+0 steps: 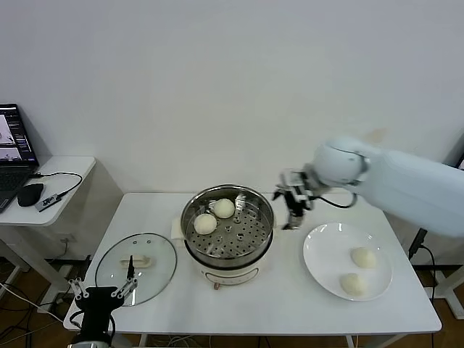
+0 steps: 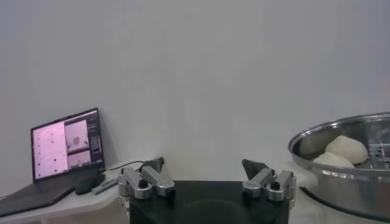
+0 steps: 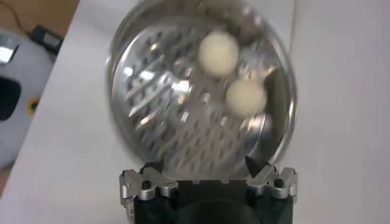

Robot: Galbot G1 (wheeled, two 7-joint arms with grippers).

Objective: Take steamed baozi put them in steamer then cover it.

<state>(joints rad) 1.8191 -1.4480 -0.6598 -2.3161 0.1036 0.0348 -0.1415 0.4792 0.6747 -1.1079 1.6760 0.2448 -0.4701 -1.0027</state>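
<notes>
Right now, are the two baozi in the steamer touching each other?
Apart. The right wrist view shows a strip of perforated steamer floor between the two baozi; the head view agrees.

Steamer (image 1: 229, 230) uncovered, two baozi (image 1: 214, 216) occupy rear-left floor

Bright, even room light, with soft shadows. The round shiny stainless-steel steamer basket (image 3: 201, 91) gives glare and looks blurred in the right wrist view. The head view is sharp except for the blurred, moving right arm and gripper.

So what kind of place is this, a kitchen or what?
Probably a lab or office test setup, not a kitchen: a bare white table against a blank wall, an open laptop on a side desk, a tabletop steamer.
</notes>
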